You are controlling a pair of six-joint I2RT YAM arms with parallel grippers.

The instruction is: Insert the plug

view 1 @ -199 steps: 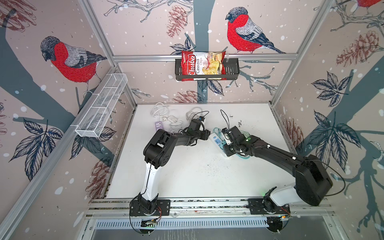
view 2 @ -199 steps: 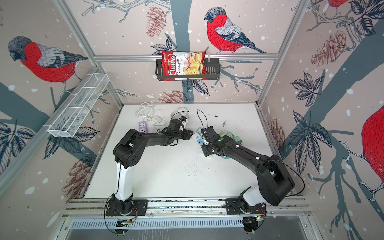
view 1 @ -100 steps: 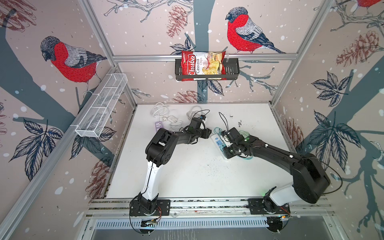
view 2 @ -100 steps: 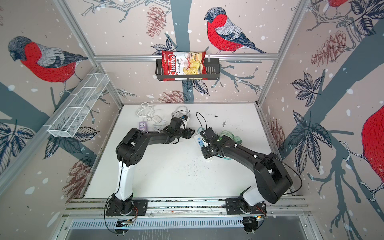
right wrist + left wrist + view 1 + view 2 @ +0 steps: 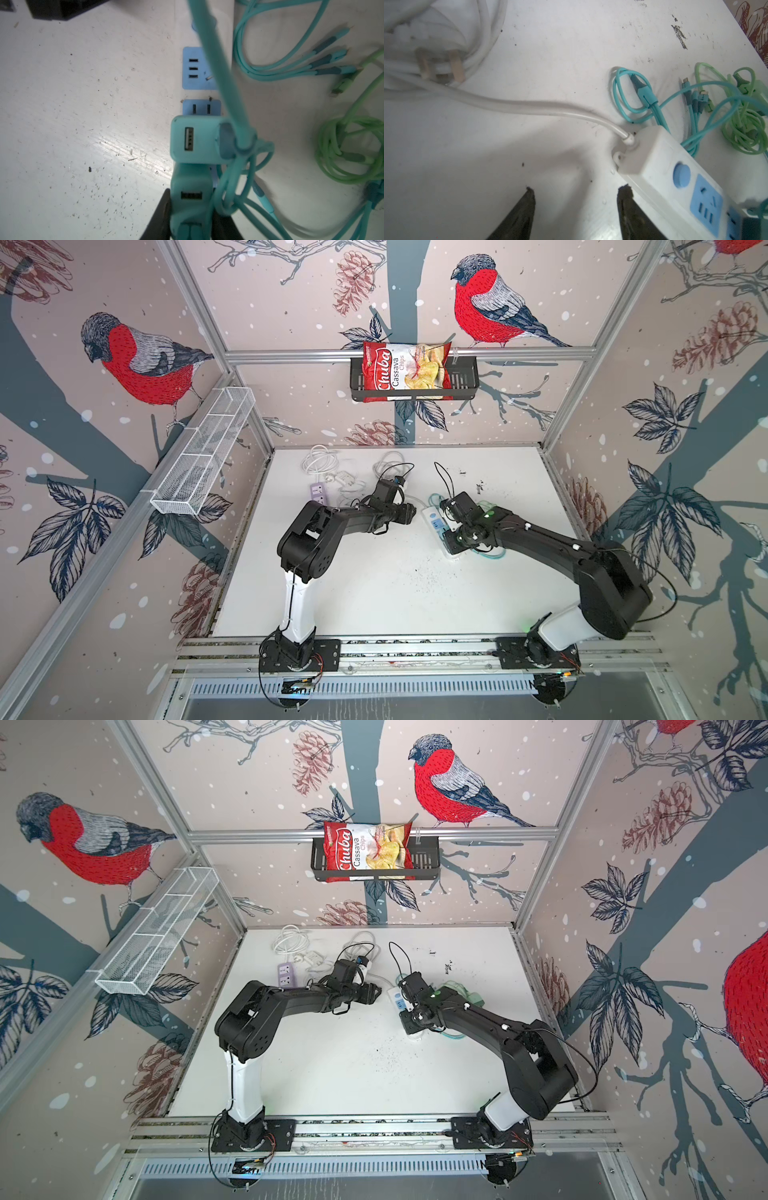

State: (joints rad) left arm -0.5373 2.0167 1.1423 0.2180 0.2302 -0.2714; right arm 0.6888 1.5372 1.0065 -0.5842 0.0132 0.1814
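Seemingly unfinished: the right gripper [image 5: 191, 200] pinched the teal plug [image 5: 188, 180] over the power strip [image 5: 660, 158], apparently not yet pressed home; the left gripper [image 5: 577, 189] stood spread beside the strip's end.

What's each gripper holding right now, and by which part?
The right gripper pinches the teal USB charger by its two opposite sides, beside its port. The left gripper is open and holds nothing.

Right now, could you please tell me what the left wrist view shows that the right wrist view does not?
Only the left wrist view: the left claw open and empty, and a loose white plug with bare prongs. Only the right wrist view: the right claw shut on a teal charger. Both: the power strip, teal cables and green cable.
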